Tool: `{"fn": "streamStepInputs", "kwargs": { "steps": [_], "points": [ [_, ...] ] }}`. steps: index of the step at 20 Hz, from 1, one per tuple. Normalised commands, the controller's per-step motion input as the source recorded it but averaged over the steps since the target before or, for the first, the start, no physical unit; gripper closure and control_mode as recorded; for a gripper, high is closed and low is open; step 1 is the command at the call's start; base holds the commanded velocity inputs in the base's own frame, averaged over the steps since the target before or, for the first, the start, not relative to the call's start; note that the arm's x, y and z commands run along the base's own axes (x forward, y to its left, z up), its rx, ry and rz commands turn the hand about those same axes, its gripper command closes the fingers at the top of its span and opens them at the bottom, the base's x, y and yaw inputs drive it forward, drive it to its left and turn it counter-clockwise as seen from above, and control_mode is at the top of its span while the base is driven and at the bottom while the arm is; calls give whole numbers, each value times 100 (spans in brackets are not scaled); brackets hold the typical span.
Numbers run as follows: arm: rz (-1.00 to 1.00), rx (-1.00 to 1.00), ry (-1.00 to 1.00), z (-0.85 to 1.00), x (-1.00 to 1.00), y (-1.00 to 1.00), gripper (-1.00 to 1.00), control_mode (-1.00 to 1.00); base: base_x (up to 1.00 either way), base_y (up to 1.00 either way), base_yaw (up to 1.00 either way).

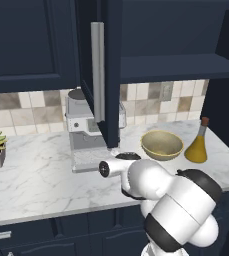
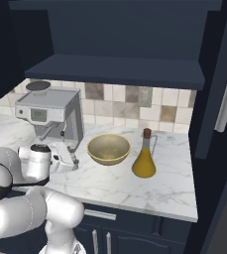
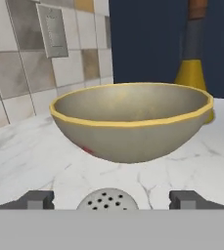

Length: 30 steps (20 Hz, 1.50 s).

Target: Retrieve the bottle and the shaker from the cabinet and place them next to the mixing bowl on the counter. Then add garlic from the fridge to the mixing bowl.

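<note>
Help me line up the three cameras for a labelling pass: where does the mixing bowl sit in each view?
Left base view: mixing bowl right of centre, left of the bottle.
Right base view: centre, left of the bottle.
Hand view: fills the middle, bottle behind at upper right.
Shared landmark: the bottle.

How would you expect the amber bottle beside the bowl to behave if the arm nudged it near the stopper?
The bottle would probably resist tipping: its wide conical base sits flat on the counter. A push high on the thin neck could still rock it. It looks like smooth glass, so likely slippery and breakable.
</note>
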Motion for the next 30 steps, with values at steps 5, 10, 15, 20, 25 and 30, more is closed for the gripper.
{"fn": "streamStepInputs", "kwargs": {
  "steps": [5,10,15,20,25,30],
  "points": [
    [12,0,-3,-5,-47,15,-100,-100,0,0,0],
    [16,0,-4,5,-92,3,-100,-100,0,0,0],
    [9,0,-13,39,-100,-23,-100,-100,0,0,0],
    [0,4,-11,97,-72,-66,-100,-100,0,0,0],
    [0,23,4,97,-51,-68,-100,-100,0,0,0],
    [0,26,43,58,-28,-71,-100,-100,0,0,0]
  ]
}}
